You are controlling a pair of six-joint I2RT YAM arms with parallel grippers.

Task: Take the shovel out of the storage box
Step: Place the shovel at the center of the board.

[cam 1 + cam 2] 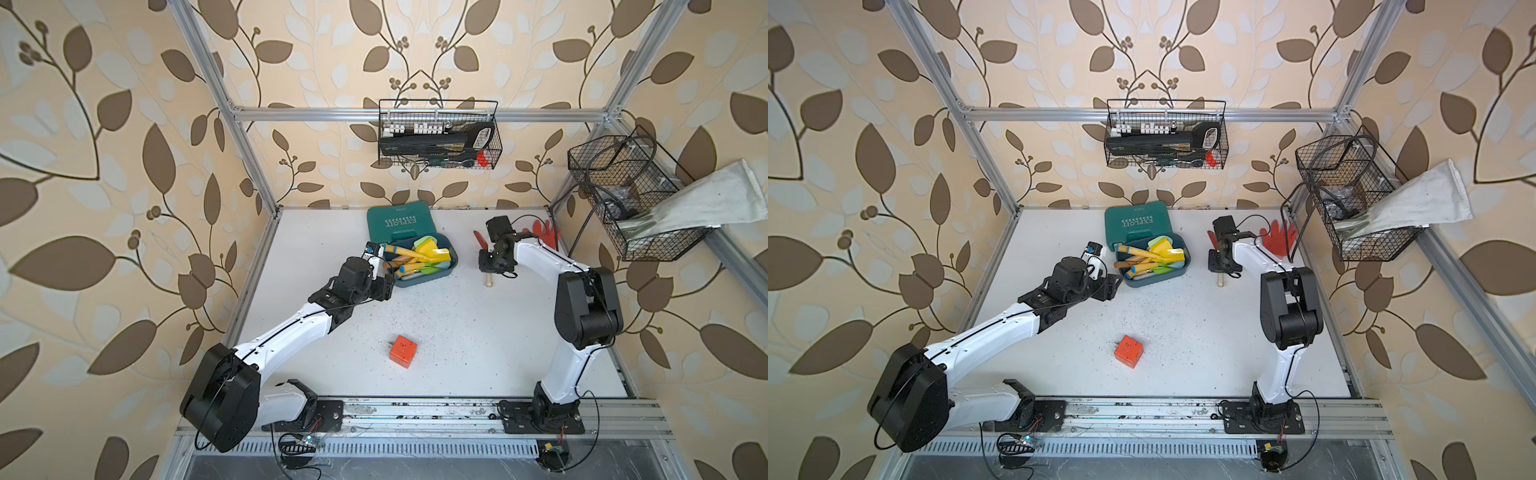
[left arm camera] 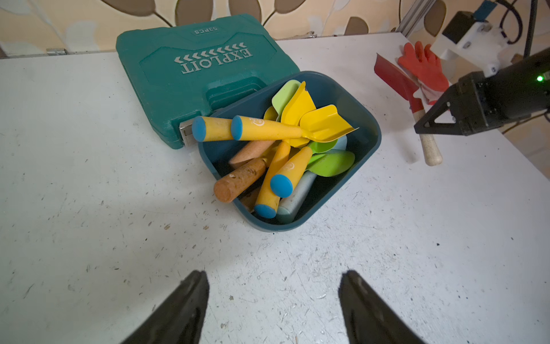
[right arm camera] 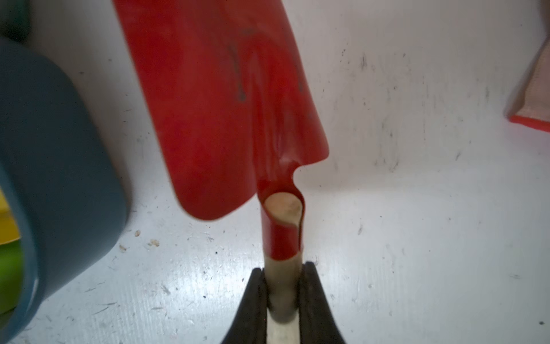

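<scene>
Shovel (image 3: 214, 104): red blade and pale wooden handle. We are finding it outside the box (image 2: 354, 98), just beside the box's right side and low at the table (image 1: 457, 332). We cannot tell whether it is touching the table.
Right gripper (image 3: 283, 272): its jaws are clamping the shovel's handle just behind the red socket.
Left gripper (image 2: 273, 277): its jaws are standing apart and holding nothing. It is hovering just beside the near end of the box and pointing at it.
Handling: we are judging the shovel stiff, fairly light and blade-heavy. The painted metal is looking slick and thin-edged, while the bare wood is offering better purchase.
Hold point: we are favouring the handle close to the socket, where it is being held now, so the blade is levering less against the pads.
Stage: we are judging the lift-out done for this shovel, with release not yet made.
Shovels out of the box: we are counting one.
Yellow handles (image 2: 262, 129), blue-capped, in the box: four.
Wooden handles (image 2: 241, 180), in the box: two plainly, with a third possibly lying beneath.
Grey handle (image 2: 294, 199), in the box: one.
Green blades (image 2: 330, 163): at least two, with the pile hiding the rest.
Yellow blades (image 2: 324, 123): at least two.
Box: one, open-topped.
Case (image 2: 190, 74): one, shut and lying against the box's far side.
Glove (image 2: 422, 65): one, red, lying beyond the shovel.
Cube (image 1: 403, 351): one, orange, well apart from the box.
</scene>
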